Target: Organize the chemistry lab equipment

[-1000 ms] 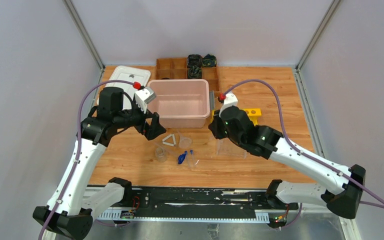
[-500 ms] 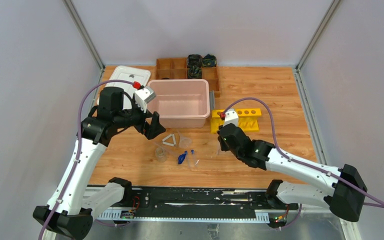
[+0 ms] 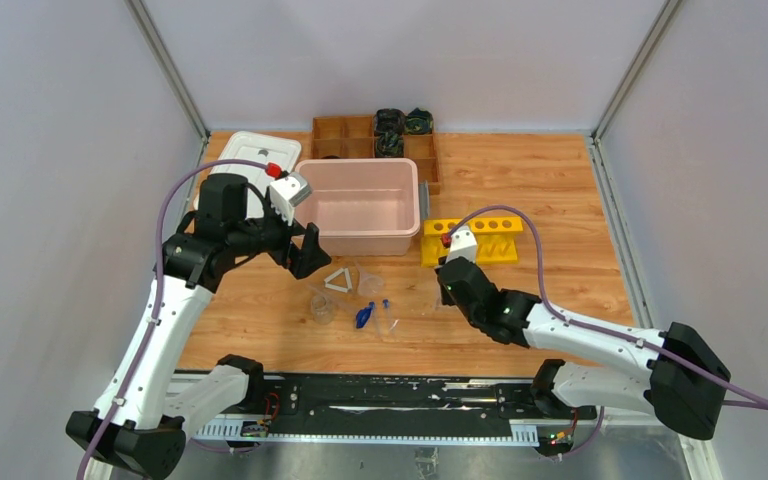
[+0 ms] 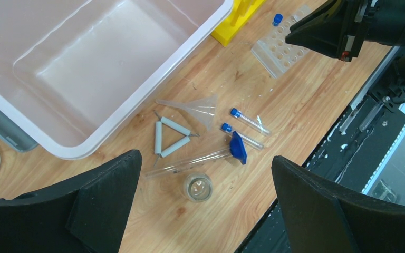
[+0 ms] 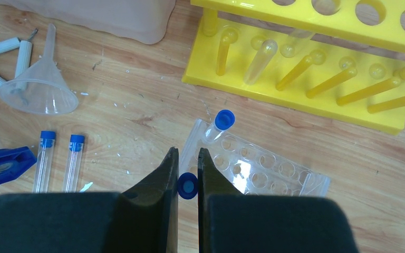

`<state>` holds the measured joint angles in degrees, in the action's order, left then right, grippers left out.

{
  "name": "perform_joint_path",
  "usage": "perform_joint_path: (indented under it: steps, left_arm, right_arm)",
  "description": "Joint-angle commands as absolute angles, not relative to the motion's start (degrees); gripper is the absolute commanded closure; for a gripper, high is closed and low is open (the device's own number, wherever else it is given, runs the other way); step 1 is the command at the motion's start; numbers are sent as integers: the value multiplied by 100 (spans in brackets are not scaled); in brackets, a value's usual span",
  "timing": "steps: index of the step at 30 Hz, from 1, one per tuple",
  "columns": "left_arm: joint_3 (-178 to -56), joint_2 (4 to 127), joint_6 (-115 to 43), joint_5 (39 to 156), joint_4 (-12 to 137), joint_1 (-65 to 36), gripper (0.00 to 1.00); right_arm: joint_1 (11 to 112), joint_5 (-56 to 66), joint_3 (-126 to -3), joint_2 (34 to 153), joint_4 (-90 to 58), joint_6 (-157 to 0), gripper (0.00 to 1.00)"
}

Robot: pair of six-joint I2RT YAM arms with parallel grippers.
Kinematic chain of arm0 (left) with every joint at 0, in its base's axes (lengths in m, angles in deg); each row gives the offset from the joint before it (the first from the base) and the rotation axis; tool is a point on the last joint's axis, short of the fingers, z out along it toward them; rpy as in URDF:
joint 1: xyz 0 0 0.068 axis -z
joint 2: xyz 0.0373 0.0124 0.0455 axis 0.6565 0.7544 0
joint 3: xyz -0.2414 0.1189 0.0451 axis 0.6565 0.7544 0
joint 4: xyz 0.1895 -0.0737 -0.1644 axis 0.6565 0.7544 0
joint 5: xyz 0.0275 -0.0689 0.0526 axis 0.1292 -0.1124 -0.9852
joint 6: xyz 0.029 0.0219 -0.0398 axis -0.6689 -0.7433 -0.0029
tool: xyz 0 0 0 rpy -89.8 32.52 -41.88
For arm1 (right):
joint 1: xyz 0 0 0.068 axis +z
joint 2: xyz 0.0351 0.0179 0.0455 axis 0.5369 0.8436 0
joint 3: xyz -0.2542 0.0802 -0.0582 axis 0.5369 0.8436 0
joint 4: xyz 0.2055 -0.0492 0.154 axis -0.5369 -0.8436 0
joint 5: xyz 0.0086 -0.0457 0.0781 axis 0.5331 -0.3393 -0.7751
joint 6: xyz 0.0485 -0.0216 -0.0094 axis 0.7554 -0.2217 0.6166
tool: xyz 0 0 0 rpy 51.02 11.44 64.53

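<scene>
**Seating a capped tube in the clear rack**

Nearest the arm bases, the right end effector [image 5: 187, 158] is clenched on a blue-capped tube [image 5: 187, 186]. Its fingers slant forward and the cap shows between them. It hangs over the near-left end of the clear rack [image 5: 263, 171], which sits on the bench [image 5: 137, 121]. One seated tube [image 5: 222, 120] already leans in a corner hole of that rack.

The step in hand looks like slotting the held tube into a free hole. To do it well, I would keep the tube upright and centre its tip over one hole, not the web between holes. Lower slowly and let go only once the rack carries it. The rack looks light and unfixed, so a sideways nudge could slide it or tip the seated tube.

Just left, two loose tubes [image 5: 75, 158] lie side by side next to the small blue piece [image 5: 2, 167], with the little beaker [image 4: 198, 187] close by. They are probably next to be sorted.

Farther back, the funnel [image 5: 39, 87] lies on its side just beside the white triangle [image 5: 5, 58]. Beyond them stand the yellow rack [image 5: 316, 63] and the pink bin [image 3: 365, 205].

The left end effector [image 3: 305, 252] is released and holds nothing, hovering by the bin's near-left corner.
</scene>
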<state>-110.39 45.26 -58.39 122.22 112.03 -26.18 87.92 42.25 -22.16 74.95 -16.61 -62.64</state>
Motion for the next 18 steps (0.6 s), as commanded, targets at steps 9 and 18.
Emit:
perform_joint_path:
  steps: [9,18]
  left_arm:
    - [-11124,4580,-5870,12199,11190,-2616,0]
    - [-11165,4557,-5869,12174,11192,-2615,0]
  right_arm:
    - [8785,4464,-1806,7526,-998,-6045,100]
    - [8793,4418,-1757,7716,-894,-5969,100]
